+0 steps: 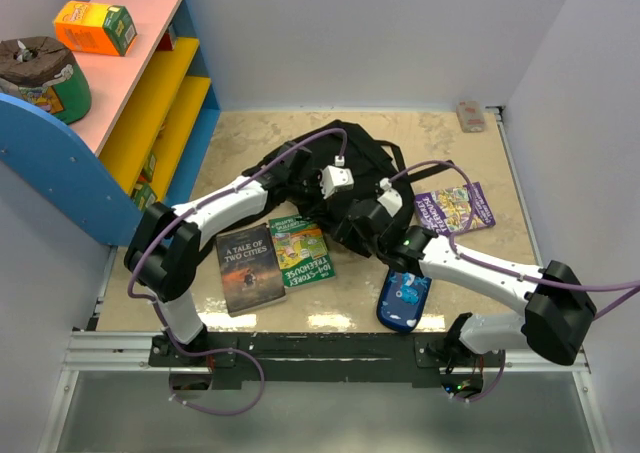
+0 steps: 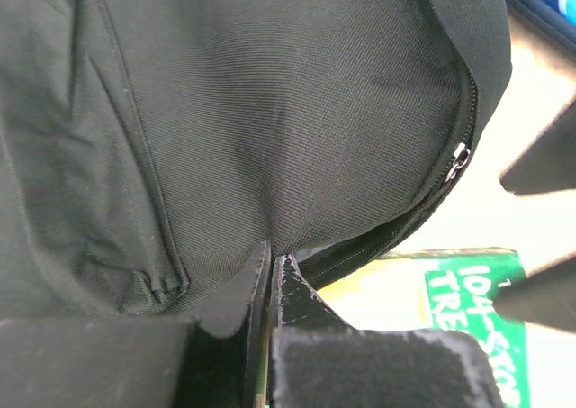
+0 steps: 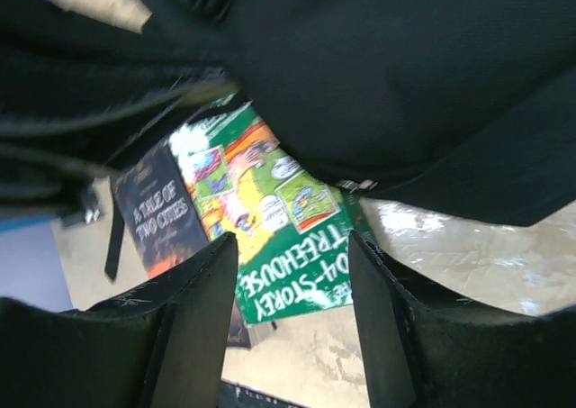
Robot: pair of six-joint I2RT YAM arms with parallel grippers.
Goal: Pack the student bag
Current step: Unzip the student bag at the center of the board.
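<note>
Student bag (image 1: pixel 350 153) lies slumped in the middle of the desk (image 1: pixel 450 143), nearer the far edge, its near rim reaching a green book (image 1: pixel 300 250). Left tool (image 2: pixel 273 266) is clenched, its tips against the bag's zipped rim; whether it pinches fabric I cannot tell. Right tool (image 3: pixel 292 246) is released, its fingers apart with nothing between them, just beside the bag's near rim above the green book.
</note>
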